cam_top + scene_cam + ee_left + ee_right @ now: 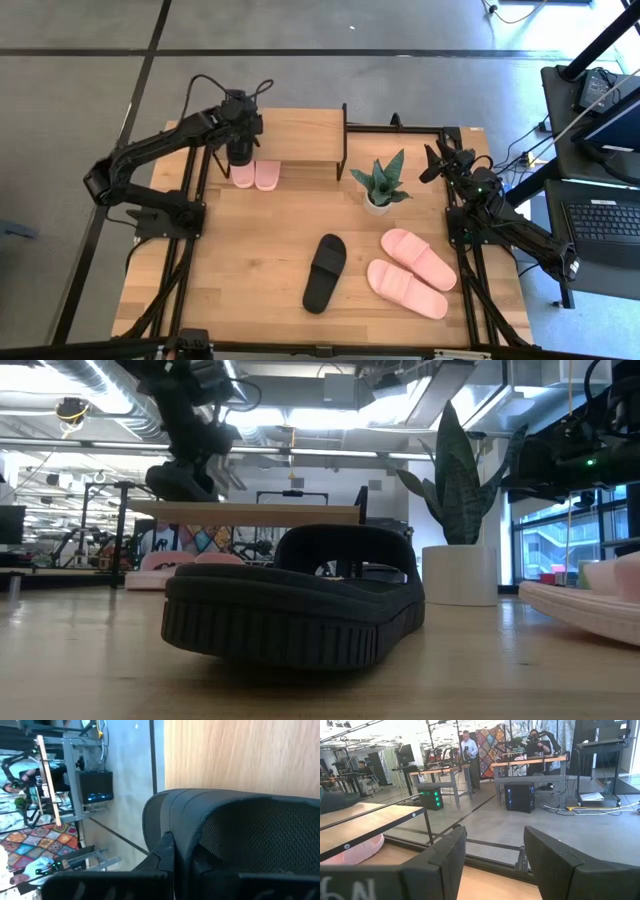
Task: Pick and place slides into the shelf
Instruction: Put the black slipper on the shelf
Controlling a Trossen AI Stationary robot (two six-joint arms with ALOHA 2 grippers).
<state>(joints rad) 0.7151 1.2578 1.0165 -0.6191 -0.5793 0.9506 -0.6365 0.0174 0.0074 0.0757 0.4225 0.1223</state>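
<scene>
From above, my left gripper hangs at the front edge of the shelf, at its left end, directly over two pink slides lying side by side and sticking out from under the top board. A black slide lies on the open table in the middle. A second pair of pink slides lies just to its right, touching each other. A potted plant stands between the shelf and that pair. My right gripper waits near the table's right rear corner, well apart from every slide.

At table level, the black slide fills the foreground. Behind it stand the shelf's top board and the plant's white pot. My left arm hangs over the shelf's left end.

Through my left wrist camera, my fingers are clamped on the strap of another black slide, with the pale wood of the shelf board close beyond it.

Through my right wrist camera, my fingers stand wide apart, gripping nothing. Part of one pink slide shows under the shelf board. People sit and stand at benches across the room.
</scene>
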